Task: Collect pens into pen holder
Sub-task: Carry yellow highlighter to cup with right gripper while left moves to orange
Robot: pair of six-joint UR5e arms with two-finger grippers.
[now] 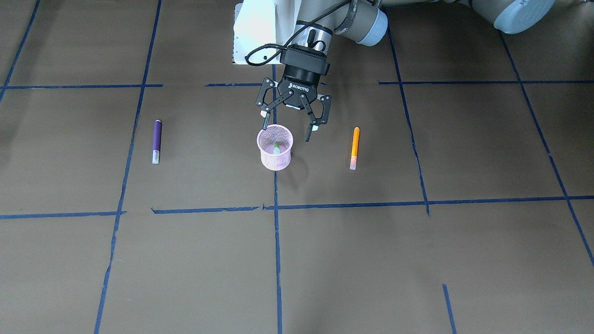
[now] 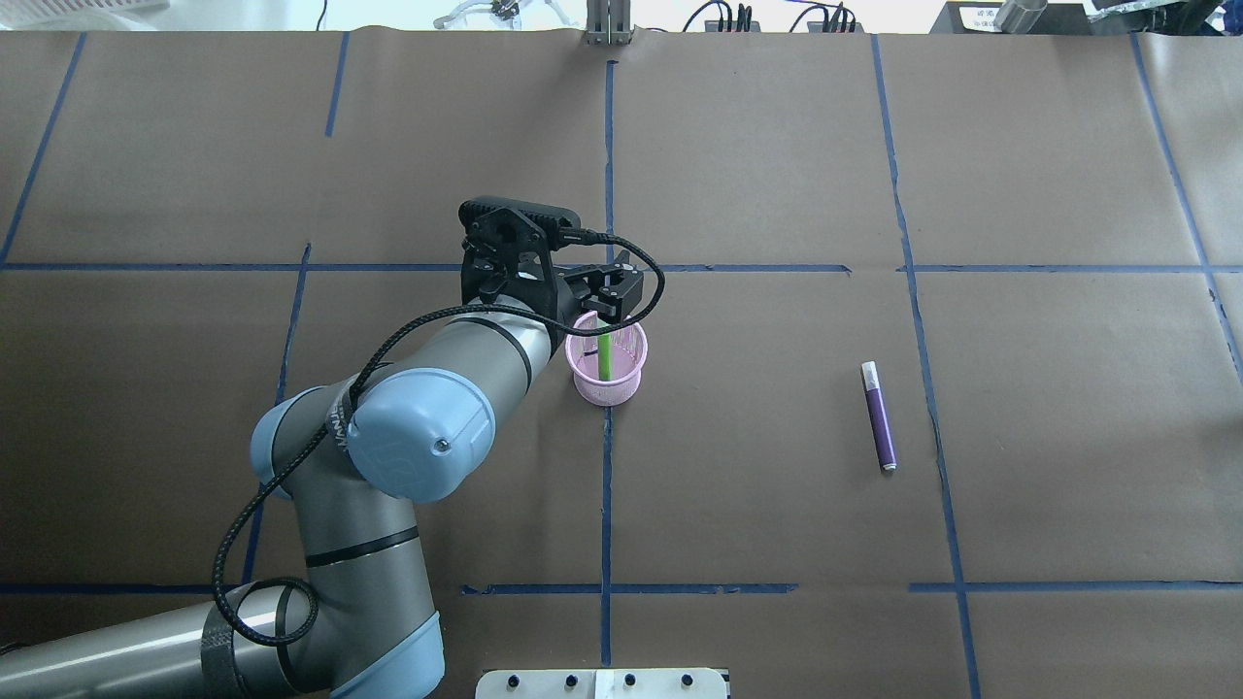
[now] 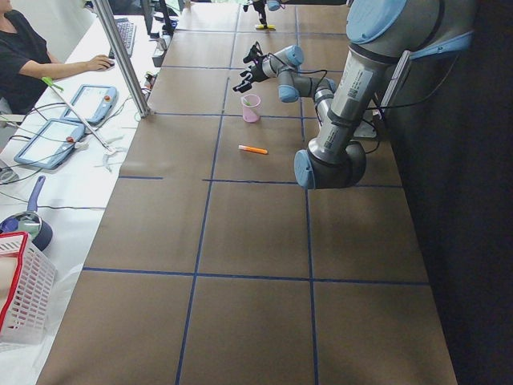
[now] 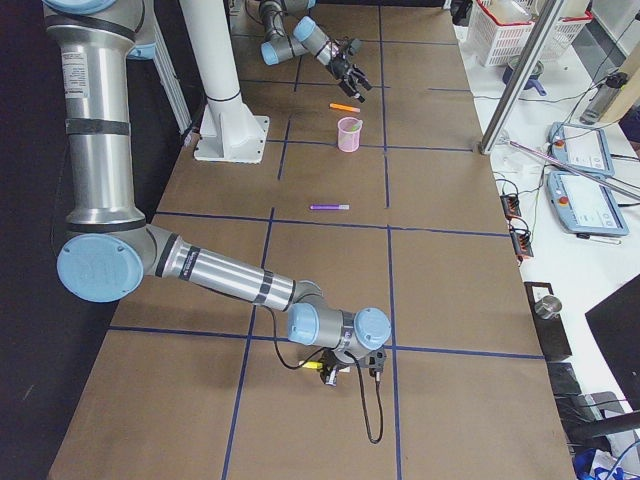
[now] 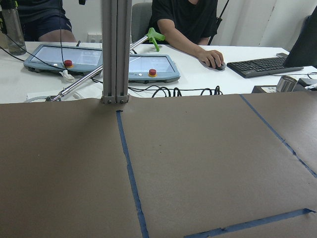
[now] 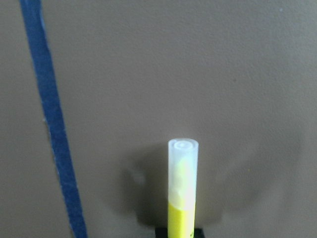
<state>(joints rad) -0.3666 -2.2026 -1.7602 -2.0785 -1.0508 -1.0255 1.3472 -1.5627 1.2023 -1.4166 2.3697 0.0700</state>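
From across the table, the left gripper [image 1: 287, 131] hangs over the holder [image 1: 275, 160] with its jaws spread wide and nothing between them. One fingertip is at the far rim and the other just outside the wall; I can't tell whether either touches. The green pen [image 1: 276, 147] stands inside. I'd judge the step is to get clear and go for the next pen. It should lift straight up before moving sideways, since that light pink mesh cup looks ready to tip at a nudge. The orange pen [image 1: 354, 147] lies flat near the holder and the purple pen [image 1: 157, 141] lies well apart on the other side. Orange seems the handier one, best taken mid-barrel with the fingers across it.

From overhead, the green pen [image 2: 604, 355] rises nearly upright within the mesh. The arm hides the orange pen.

From the left end, the holder [image 3: 251, 109] sits upright with the orange pen [image 3: 252, 149] near it.

From the right end, the right gripper [image 4: 345, 362] is low over the table, far from all this.

The left wrist camera shows brown paper and tape, with the desk beyond. The right wrist camera shows a yellow pen [image 6: 182, 193] with a pale cap — gripped or not, I cannot tell.
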